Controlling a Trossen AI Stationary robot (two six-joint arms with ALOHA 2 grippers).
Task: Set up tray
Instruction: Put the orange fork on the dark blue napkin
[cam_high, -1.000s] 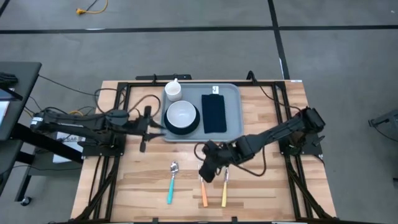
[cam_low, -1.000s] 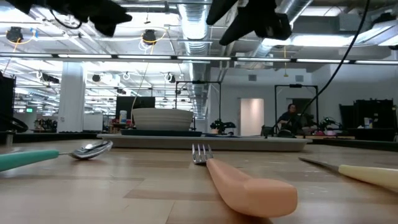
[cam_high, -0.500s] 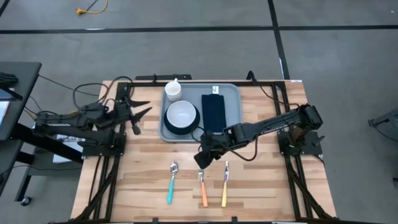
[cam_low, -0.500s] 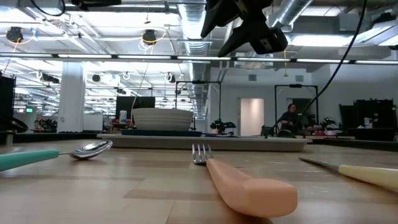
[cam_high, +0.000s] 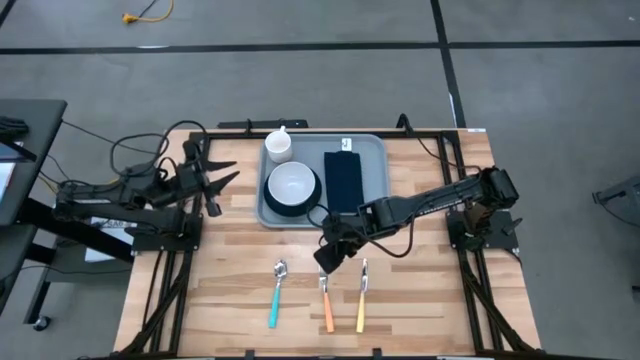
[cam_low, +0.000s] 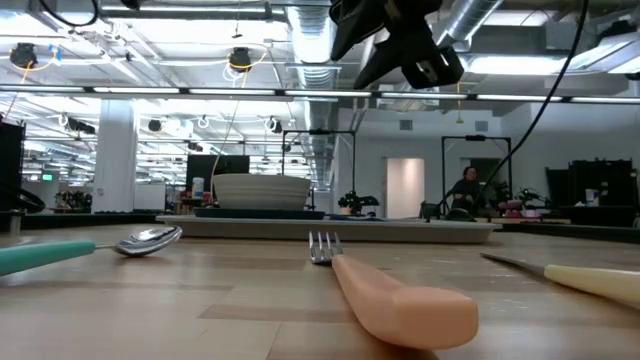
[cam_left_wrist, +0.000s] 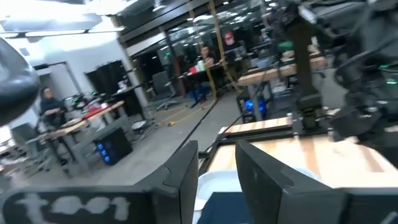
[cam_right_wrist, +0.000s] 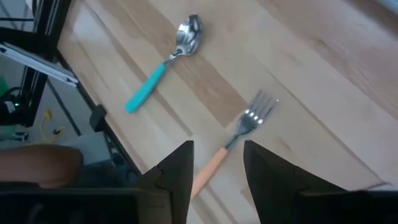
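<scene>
At the tabletop's (cam_high: 430, 300) left edge, the left gripper (cam_high: 222, 176) hangs with fingers slightly apart, holding nothing. The tray (cam_high: 375, 185) sits at the far middle, carrying a cup (cam_high: 278, 146), bowl (cam_high: 292, 184) and black napkin (cam_high: 343, 182). The right gripper (cam_high: 326, 258), fingers apart and empty, hovers over the orange-handled fork (cam_high: 326, 305), between the spoon (cam_high: 275, 294) and knife (cam_high: 362, 298).

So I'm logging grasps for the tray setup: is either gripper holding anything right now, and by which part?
Nothing is held. The right gripper hangs open and empty above the orange-handled fork. The left gripper waits empty at the table's left edge, beside the tray.
</scene>
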